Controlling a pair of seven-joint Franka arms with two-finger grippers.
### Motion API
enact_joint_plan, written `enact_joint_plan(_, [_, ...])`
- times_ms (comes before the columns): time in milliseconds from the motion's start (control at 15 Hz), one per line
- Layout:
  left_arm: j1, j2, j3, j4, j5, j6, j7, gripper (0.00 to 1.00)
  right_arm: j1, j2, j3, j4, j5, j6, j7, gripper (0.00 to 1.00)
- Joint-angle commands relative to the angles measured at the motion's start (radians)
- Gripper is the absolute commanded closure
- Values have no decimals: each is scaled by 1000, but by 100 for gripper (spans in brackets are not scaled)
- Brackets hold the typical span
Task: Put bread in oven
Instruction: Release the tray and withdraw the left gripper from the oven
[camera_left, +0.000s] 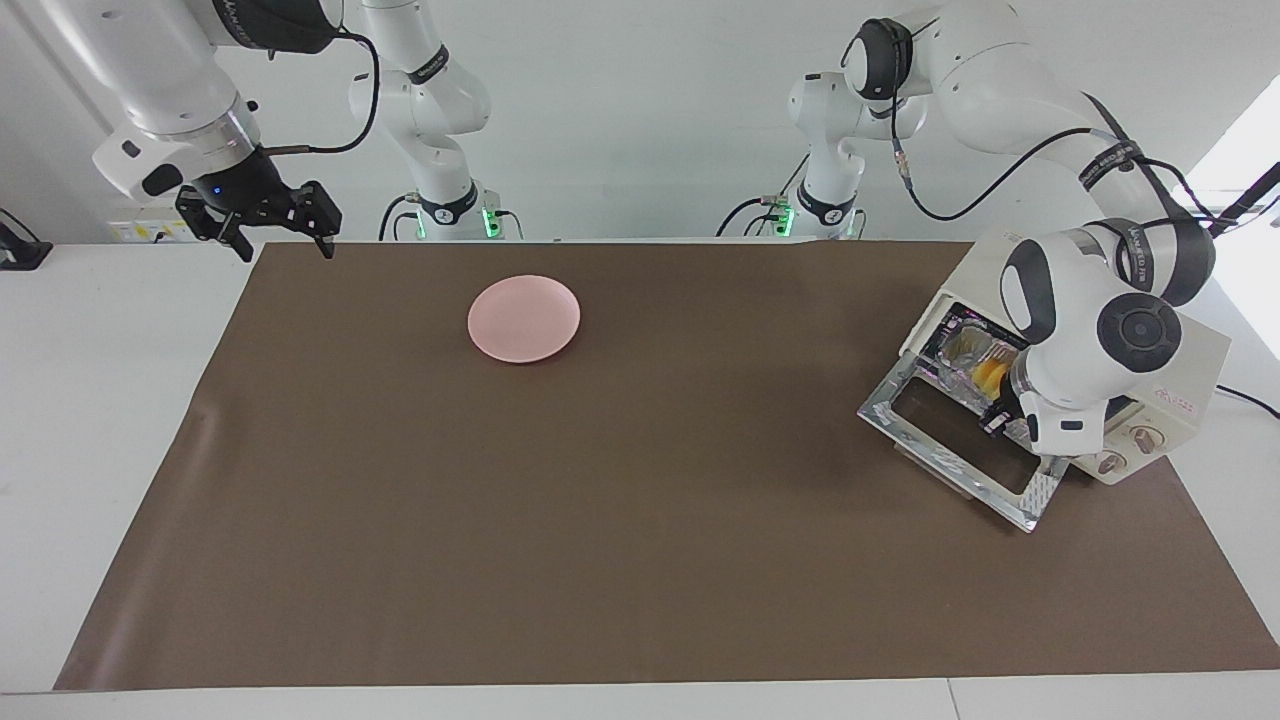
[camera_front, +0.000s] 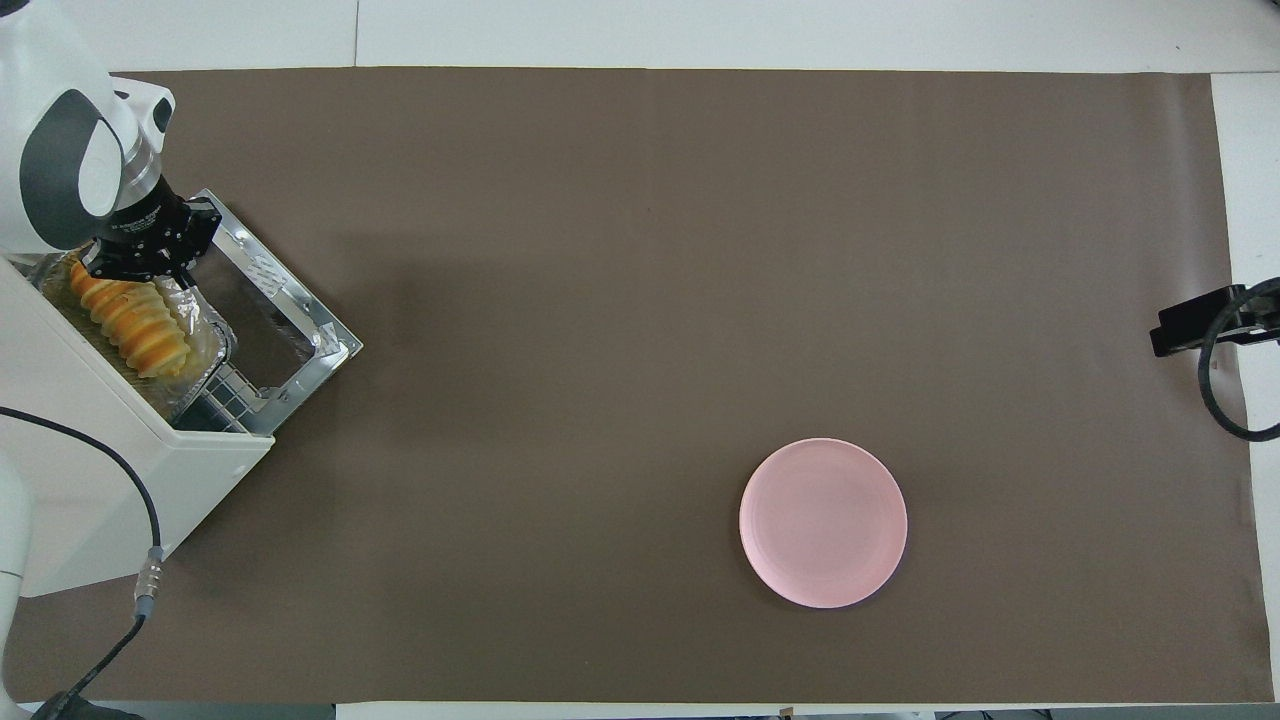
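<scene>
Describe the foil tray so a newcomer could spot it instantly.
Find the cream toaster oven at the left arm's end of the table, its glass door dropped open. In its mouth, on the wire rack, sits the foil tray: crinkled, silver, holding a ridged golden bread loaf.
</scene>
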Motion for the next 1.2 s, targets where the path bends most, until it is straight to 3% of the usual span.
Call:
enact_joint_plan(0, [-21,-41,8,-46,33,-28,-9,100,-4,-23,7,-26,-3,-4,-14,0])
enact_joint_plan(465, [-22,-114,10,-217,130,16,-5,100,-6,-23,7,-26,-3,-4,-15,0])
enact_joint_plan(731, [-22,-117,7,-225,139,24,12,100,-4,-23,10,-26,-3,-4,-15,0])
enact_joint_plan(797, [-21,-119,7,-225,139,24,18,71,-3,-23,14,-25,-3,-4,-14,0])
enact_joint_plan(864, [-22,-119,7,-225,139,24,42,1,-4,-23,14,-25,-3,-4,-15,0])
enact_joint_plan(1130, [-22,-105,7,-185,148,36,64,0,-4,-23,14,-23,1,-6,-14,0])
